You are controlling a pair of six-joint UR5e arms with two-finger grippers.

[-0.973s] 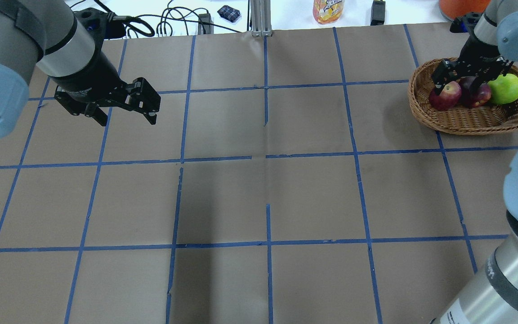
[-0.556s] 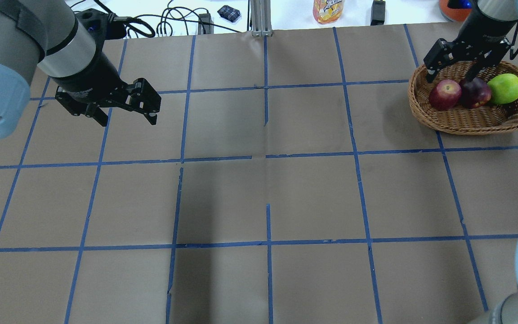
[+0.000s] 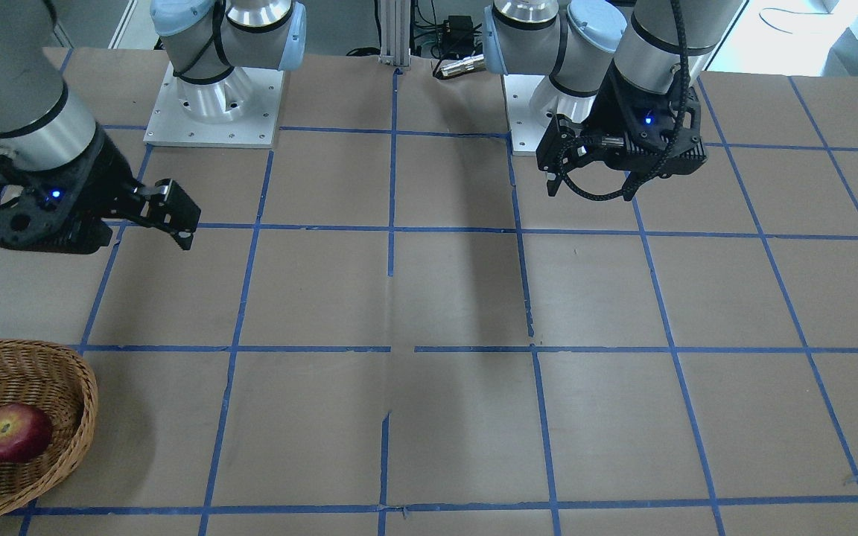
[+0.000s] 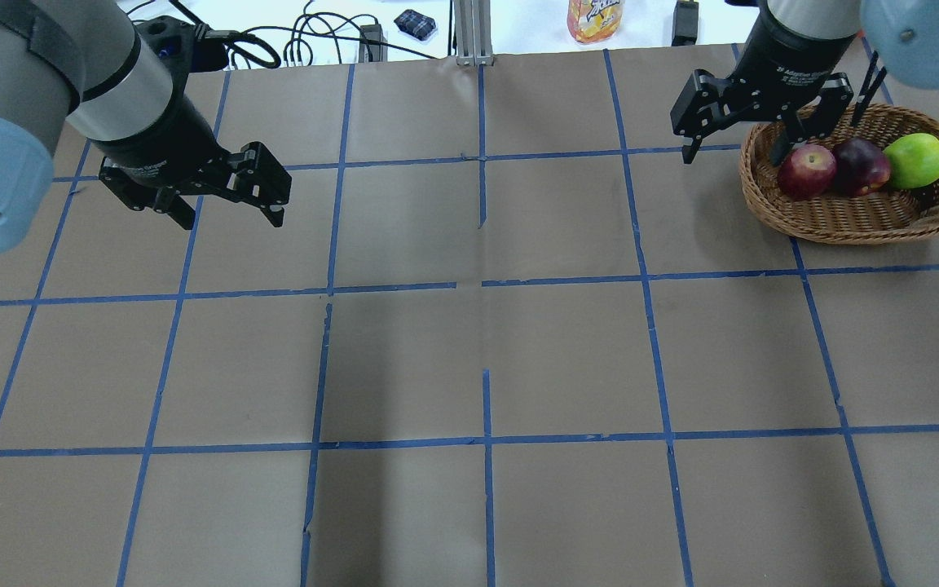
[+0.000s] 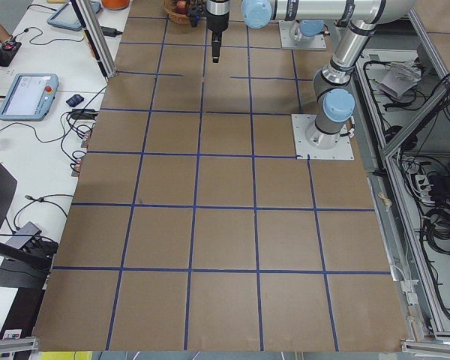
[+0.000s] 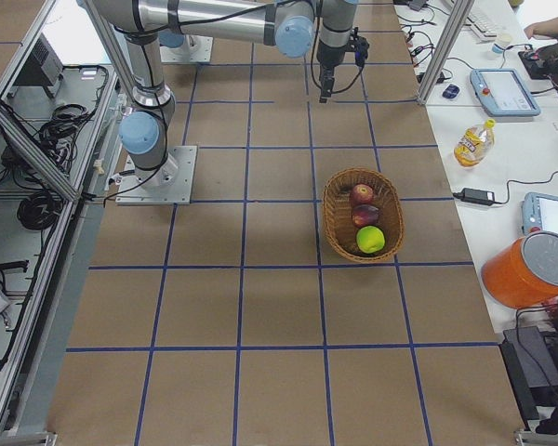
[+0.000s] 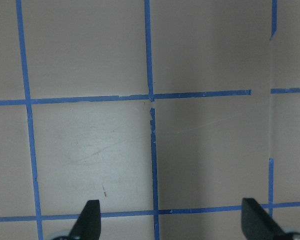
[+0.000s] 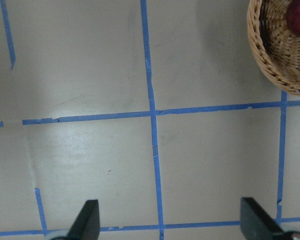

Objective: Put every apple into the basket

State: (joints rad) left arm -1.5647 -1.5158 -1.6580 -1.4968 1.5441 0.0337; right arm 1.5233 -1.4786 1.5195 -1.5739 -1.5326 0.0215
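One red apple (image 4: 806, 171), one maroon apple (image 4: 861, 166) and one green apple (image 4: 915, 160) sit in a row inside the basket (image 4: 844, 232), at two o'clock on the table (image 4: 567, 359), near its edge. The right gripper (image 4: 732, 155) hangs spread and empty at the rim's ten o'clock. The left gripper (image 4: 231, 214), likewise released, hovers at the table's ten o'clock, well apart.

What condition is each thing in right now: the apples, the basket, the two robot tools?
Oval woven wicker basket: upright, holding three apples.
Bright yellow-green apple: inside basket.
Dark maroon apple: inside, between the others.
Red apple: inside, ungripped.
Left tool: open, empty.
Right tool: open, empty, beside basket.
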